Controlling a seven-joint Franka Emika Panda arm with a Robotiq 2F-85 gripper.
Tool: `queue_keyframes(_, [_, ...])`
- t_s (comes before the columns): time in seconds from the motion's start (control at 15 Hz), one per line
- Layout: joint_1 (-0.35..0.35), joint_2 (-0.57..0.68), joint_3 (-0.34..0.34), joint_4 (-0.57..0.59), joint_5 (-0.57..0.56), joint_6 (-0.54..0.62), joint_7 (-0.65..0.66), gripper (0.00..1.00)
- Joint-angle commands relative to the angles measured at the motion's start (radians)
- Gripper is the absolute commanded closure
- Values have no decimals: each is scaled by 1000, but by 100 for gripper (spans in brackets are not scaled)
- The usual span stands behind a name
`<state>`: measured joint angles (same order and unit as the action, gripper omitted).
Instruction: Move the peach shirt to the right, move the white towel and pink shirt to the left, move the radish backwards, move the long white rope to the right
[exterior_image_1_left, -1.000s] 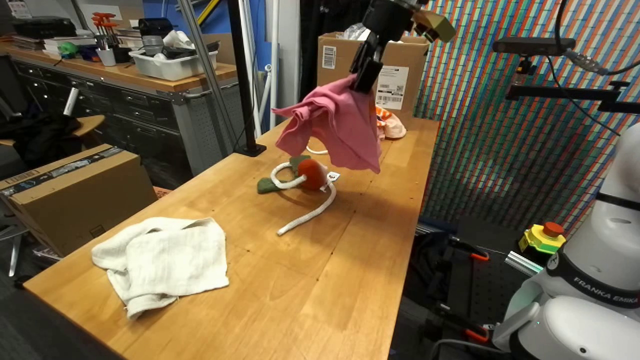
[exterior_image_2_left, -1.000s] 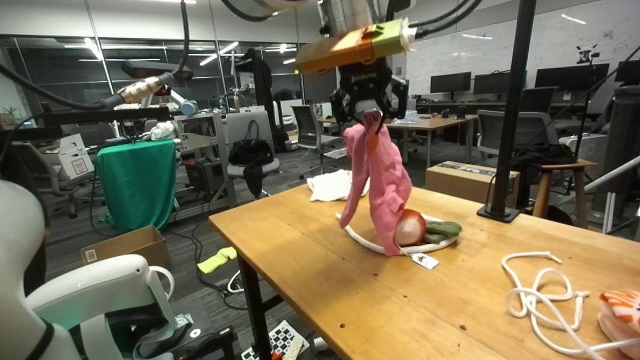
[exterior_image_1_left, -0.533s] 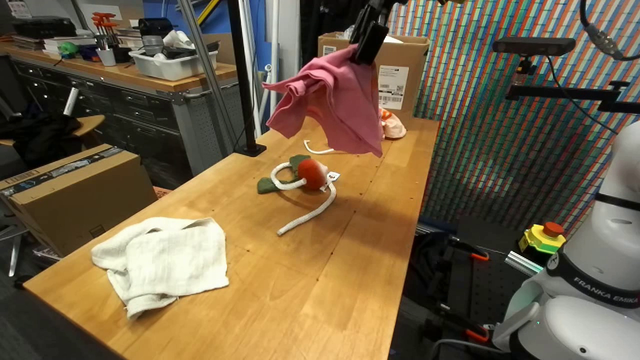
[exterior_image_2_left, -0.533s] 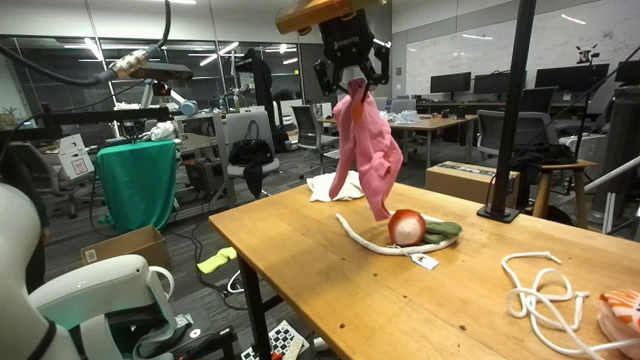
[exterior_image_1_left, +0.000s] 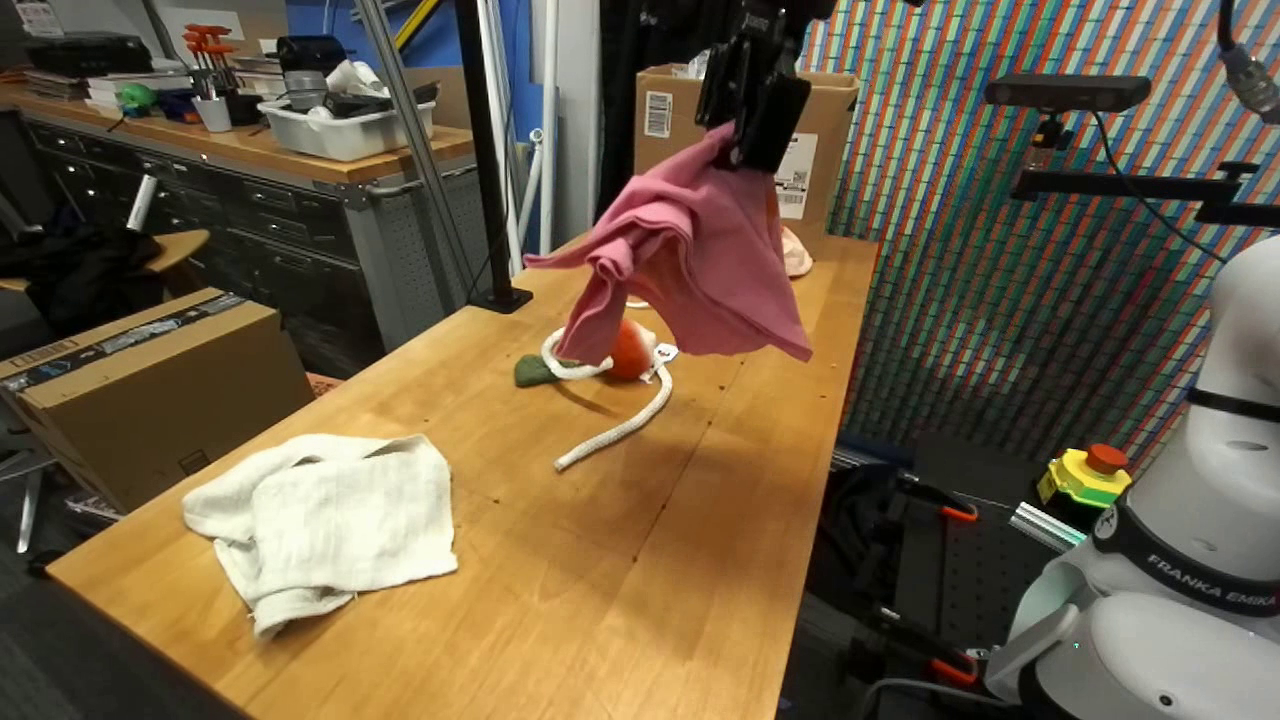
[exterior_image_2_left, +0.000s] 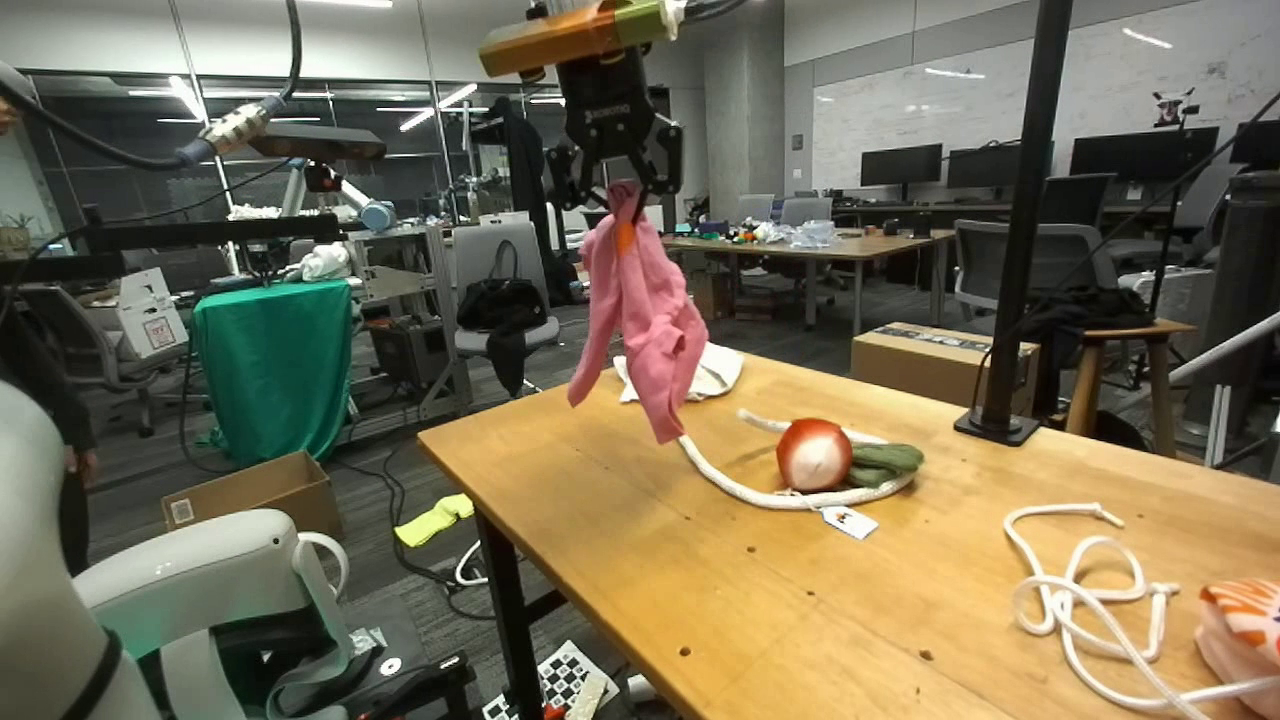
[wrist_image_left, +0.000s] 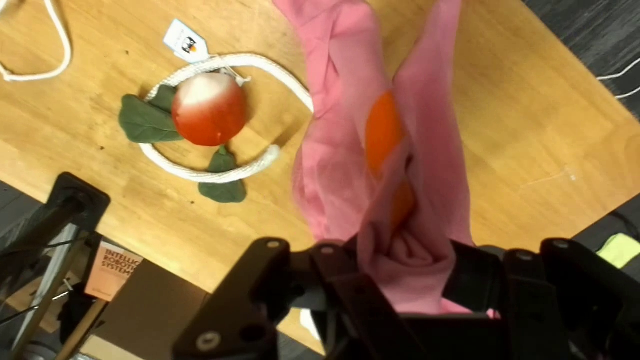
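We find the black two-fingered robot gripper (exterior_image_2_left: 621, 192) clenched on a large bright pink soft fabric shirt (exterior_image_2_left: 655, 320), its fingers pinching a bunched fold at the top. The shirt hangs in loose folds above the tan wooden table (exterior_image_2_left: 800, 640); in the wrist view we note orange patches on it. In an exterior view its lower tip hides one end of a thick white braided rope (exterior_image_2_left: 735, 489); whether the two touch we cannot tell.

The rope lies on the table, curved around a small round red toy radish (exterior_image_2_left: 812, 455) with a whitish base and green cloth leaves. In the wrist view we see the rope crossing one leaf, and a small white paper tag (wrist_image_left: 186, 41) just beside the radish.

We record an off-white, cream-tinted cloth towel (exterior_image_1_left: 330, 520) lying rumpled near one end of the table, well apart from the radish. Near the opposite end rests a small pale peach garment (exterior_image_2_left: 1240, 620) with orange and white patches, cut off by the frame in an exterior view. Just beside it lies a thinner white cord (exterior_image_2_left: 1060, 598) in loose loops.
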<state>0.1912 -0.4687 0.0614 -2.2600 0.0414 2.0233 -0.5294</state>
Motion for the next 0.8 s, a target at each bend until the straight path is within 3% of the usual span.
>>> queue_keyframes(0.0, [66,21,36,-1,2,-20,-2,92])
queue_keyframes(0.4, [162,116,72,-22,122,16,-16,92])
queue_keyframes(0.73, [182,222,80,-9,284,74,-21,93])
